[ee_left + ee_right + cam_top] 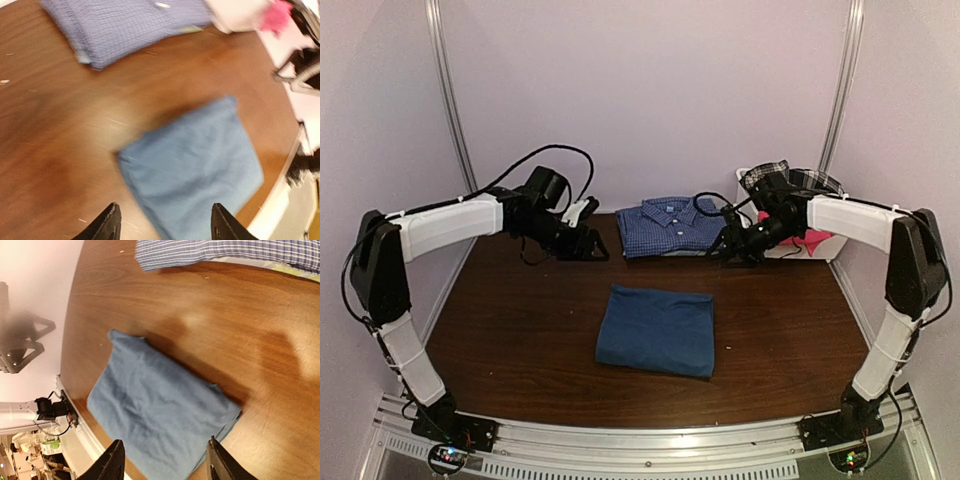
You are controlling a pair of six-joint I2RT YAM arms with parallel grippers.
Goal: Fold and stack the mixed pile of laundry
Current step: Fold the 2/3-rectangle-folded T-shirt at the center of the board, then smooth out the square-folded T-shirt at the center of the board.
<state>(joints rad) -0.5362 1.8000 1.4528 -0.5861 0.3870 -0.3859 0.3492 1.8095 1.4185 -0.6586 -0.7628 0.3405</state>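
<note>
Fold looks done: blue T-shirt (656, 330) lies in front of checked shirt (665, 228). L fingers (111, 225) & R fingers (114, 462) apart, empty. Next, prob.: reach down to T-shirt.

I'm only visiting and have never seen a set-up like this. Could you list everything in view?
T-shirt: one, dark blue, folded, middle of the table.
Checked shirt: one, blue and white, folded, back of the table.
Plaid piece: one, black and white, on top of the bin.
Pink piece: one, bright pink, at the bin.
Bin: one, white, back right corner.
Table: one, dark brown wood.
Left arm, right arm: two, white and black, one on each side.
Left gripper: one, black, open, empty.
Right gripper: one, black, open, empty.
</note>
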